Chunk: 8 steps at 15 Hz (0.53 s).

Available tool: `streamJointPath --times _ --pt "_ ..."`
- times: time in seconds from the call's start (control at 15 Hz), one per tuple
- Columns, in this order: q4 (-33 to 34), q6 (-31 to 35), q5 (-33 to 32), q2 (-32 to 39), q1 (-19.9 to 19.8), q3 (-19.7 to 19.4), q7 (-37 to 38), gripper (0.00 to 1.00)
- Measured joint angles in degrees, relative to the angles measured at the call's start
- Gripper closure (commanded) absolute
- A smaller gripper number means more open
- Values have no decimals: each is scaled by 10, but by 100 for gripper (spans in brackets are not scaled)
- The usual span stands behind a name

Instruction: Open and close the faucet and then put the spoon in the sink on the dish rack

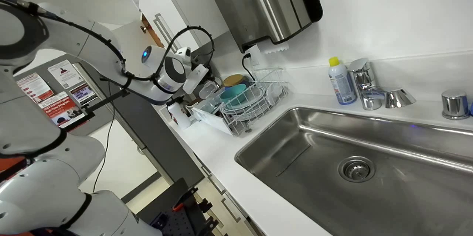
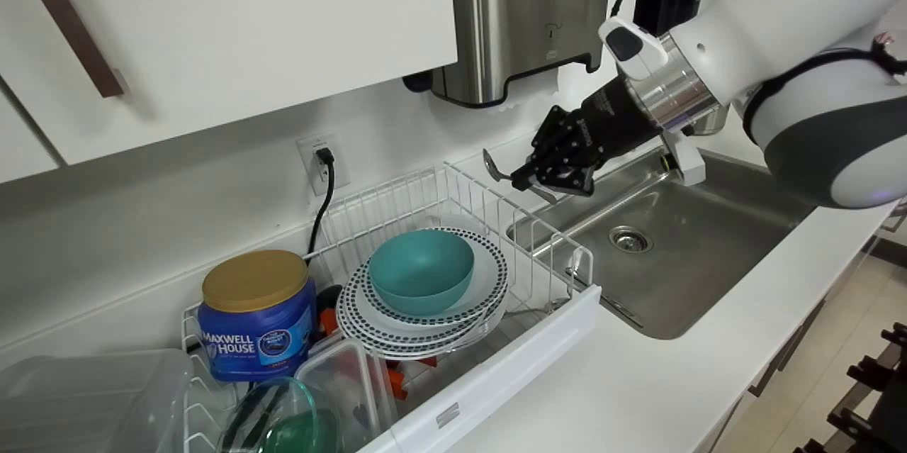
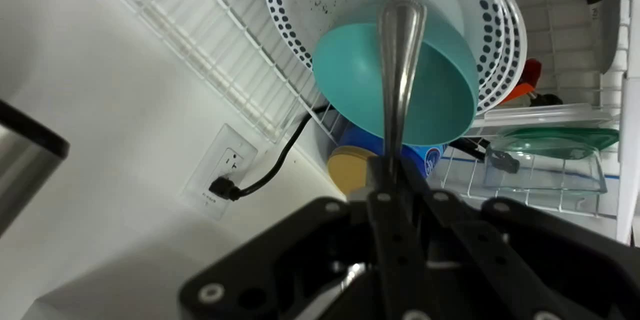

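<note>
My gripper (image 2: 522,178) is shut on the metal spoon; its bowl (image 2: 492,165) sticks out on the wall side and the handle end on the other. In the wrist view the spoon handle (image 3: 400,44) rises from between the fingertips, in front of the teal bowl. The gripper hangs in the air near the sink-side end of the white wire dish rack (image 2: 489,376). The chrome faucet (image 1: 366,86) stands behind the steel sink (image 1: 414,195); the arm hides it in the other picture of the scene. A thin dark shape (image 2: 606,298) lies on the sink floor.
Plates (image 2: 496,254) and a teal bowl (image 2: 421,272) fill the rack's middle, beside a blue coffee can (image 2: 258,329). A steel dispenser (image 2: 531,13) overhangs from the wall, and a cabinet (image 2: 234,28) too. A yellow-capped bottle (image 1: 342,82) stands by the faucet.
</note>
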Motion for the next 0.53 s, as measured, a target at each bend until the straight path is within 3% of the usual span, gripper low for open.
streamJointPath --times 0.53 --pt "103 -104 -1 56 23 4 -11 98"
